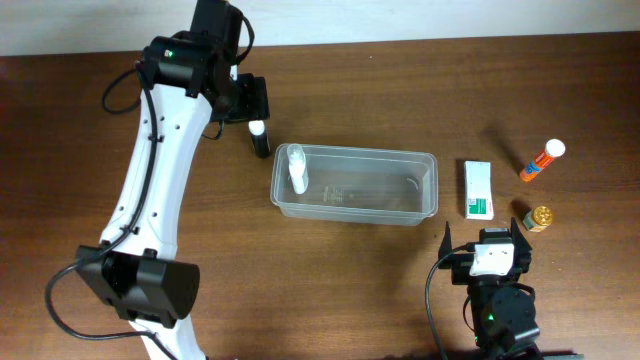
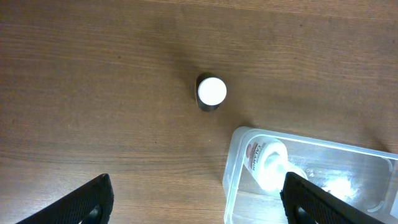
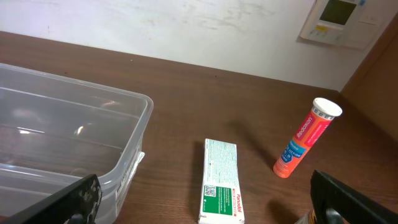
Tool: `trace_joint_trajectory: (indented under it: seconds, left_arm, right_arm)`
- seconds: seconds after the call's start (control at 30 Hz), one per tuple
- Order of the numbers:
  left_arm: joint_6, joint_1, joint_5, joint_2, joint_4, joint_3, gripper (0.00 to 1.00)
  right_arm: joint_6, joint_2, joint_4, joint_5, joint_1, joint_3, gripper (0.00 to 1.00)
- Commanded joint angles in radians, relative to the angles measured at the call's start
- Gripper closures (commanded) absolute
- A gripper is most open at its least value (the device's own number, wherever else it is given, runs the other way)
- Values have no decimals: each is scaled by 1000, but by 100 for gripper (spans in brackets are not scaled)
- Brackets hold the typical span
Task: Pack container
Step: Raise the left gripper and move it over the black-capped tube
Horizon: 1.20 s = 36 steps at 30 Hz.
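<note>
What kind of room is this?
Probably an indoor robot lab or office: a brown wooden table, a plain white wall with a beige thermostat-like panel, and a white-and-black robot arm.

The brown wooden table [image 1: 400, 90] has five things sitting right on it. The container [image 1: 432, 185] is in the middle. A small dark bottle [image 1: 260, 138] with a white cap stands just beside the tub, at its 10 o'clock corner. A white-and-green box [image 1: 478, 189] lies flat near the tub at 3 o'clock. From the box, an orange tube [image 1: 541, 160] is at 2 o'clock and a little gold jar [image 1: 540, 218] is at 4 o'clock.
</note>
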Motion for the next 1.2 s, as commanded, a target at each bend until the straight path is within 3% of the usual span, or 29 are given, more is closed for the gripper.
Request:
trace_joint_trajectory:
  seconds: [0.0,0.83,1.17]
  left_arm:
    - [-10,2,7,-4,-6,5,13]
    - [-10,-29,7,-4,-90,-16,13]
    - [-10,-32,8,-4,147,-240,9]
  right_arm:
    - [-7,-2,-1,-2,-3,5,2]
    - [-7,-2,-1,-2,-3,5,2]
    - [-7,-2,-1,-2,-3,5,2]
